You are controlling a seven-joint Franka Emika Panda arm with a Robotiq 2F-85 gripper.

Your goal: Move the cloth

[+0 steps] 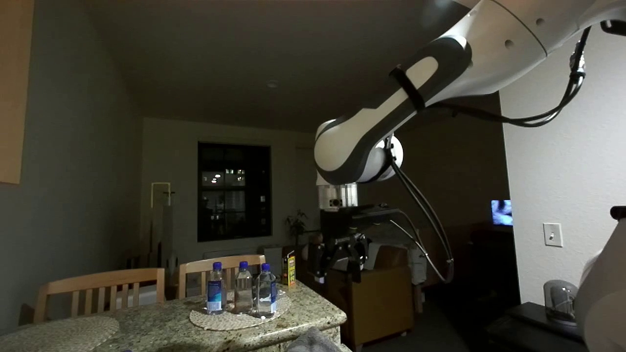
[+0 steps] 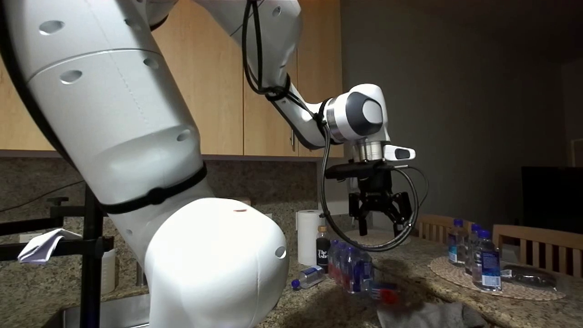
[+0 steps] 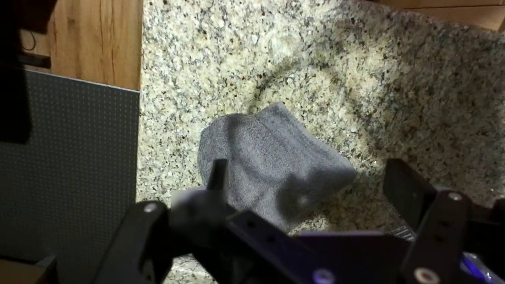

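A grey cloth point(image 3: 272, 154) lies crumpled on the speckled stone counter point(image 3: 189, 59) in the wrist view. Part of it shows at the bottom edge in both exterior views point(image 1: 313, 342) point(image 2: 428, 315). My gripper point(image 3: 307, 171) is open, its two fingers wide apart with nothing between them. It hangs pointing down, well above the counter, in both exterior views point(image 1: 338, 275) point(image 2: 381, 227). In the wrist view the left finger overlaps the cloth's lower left part, and the right finger is over bare stone to the cloth's right. The cloth's lower edge is partly hidden behind the gripper.
Several blue-capped bottles point(image 2: 357, 269) stand close to the cloth, and one bottle point(image 2: 311, 276) lies on its side. More bottles point(image 1: 266, 291) stand on a woven mat point(image 1: 225, 322). A paper towel roll point(image 2: 308, 239) stands by a dark bottle point(image 2: 322, 248). Chairs point(image 1: 102, 283) stand behind the counter.
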